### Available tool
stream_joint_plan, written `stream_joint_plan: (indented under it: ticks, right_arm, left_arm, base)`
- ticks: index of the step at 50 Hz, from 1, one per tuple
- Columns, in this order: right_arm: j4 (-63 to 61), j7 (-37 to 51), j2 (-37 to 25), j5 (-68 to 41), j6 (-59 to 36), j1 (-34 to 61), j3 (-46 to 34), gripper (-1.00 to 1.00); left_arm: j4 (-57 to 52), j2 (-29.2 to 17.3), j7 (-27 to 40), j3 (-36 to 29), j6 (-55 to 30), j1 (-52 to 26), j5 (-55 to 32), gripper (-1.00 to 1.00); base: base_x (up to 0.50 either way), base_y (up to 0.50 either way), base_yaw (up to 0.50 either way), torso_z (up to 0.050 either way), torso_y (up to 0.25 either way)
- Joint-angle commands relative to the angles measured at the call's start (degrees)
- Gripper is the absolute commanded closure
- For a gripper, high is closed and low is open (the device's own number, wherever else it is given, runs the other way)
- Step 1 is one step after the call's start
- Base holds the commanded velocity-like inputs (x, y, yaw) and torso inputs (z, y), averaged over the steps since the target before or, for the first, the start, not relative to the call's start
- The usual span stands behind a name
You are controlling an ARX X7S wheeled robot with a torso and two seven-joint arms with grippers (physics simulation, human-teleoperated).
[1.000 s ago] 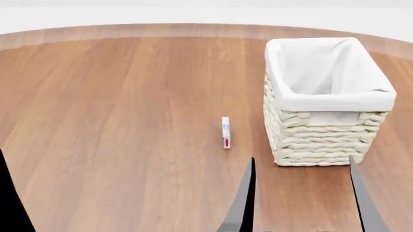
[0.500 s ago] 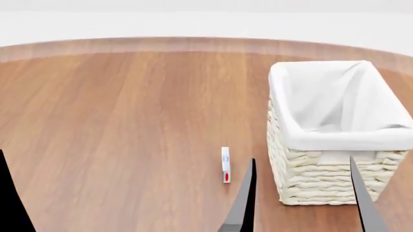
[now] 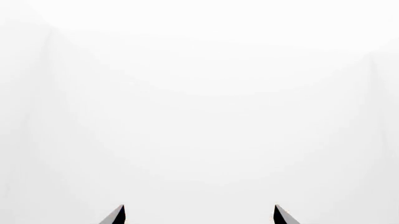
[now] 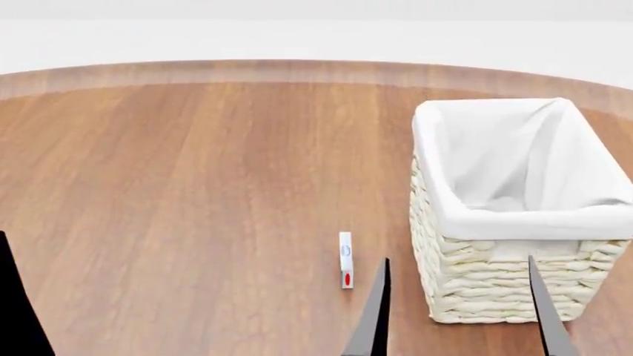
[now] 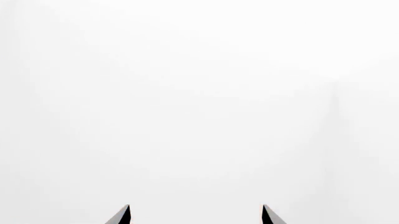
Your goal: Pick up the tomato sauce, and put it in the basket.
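Standing on the table [image 4: 198, 185], the basket [image 4: 494, 297] shows only liner.

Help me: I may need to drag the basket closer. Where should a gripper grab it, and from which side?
Take the basket by its near short wall at the rim, coming from above, one finger inside and one outside. It stands upright with its top open, and the whole body looks too wide for the right gripper.
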State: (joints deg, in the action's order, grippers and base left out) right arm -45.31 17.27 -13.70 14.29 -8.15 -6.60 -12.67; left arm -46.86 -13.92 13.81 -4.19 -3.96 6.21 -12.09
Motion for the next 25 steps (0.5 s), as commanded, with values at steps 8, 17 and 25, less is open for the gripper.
stream_joint_plan:
  ticks: [8,17,25]
  right_arm:
    - [4.7,2.3,-1.5,-1.6,2.5,-10.5,-0.8,-1.00]
    - [7.3,3.5,-2.8,-2.1,3.5,-14.4,-0.2,-1.00]
    - [11.3,3.6,-3.6,-8.2,4.6,-18.2,2.4,-1.00]
  left_arm:
    - [2.5,-0.3,-0.3,-0.8,1.7,-0.3,-1.0,-1.00]
    - [3.4,-0.5,-0.1,-0.9,2.2,-0.4,-1.2,-1.00]
    - [3.8,-0.6,0.0,-1.6,2.1,-0.8,-1.2,-1.00]
  base:
    - [0.00,0.00,0.00,0.000,0.000]
    - [0.00,0.00,0.00,0.000,0.000]
    - [0.00,0.00,0.00,0.000,0.000]
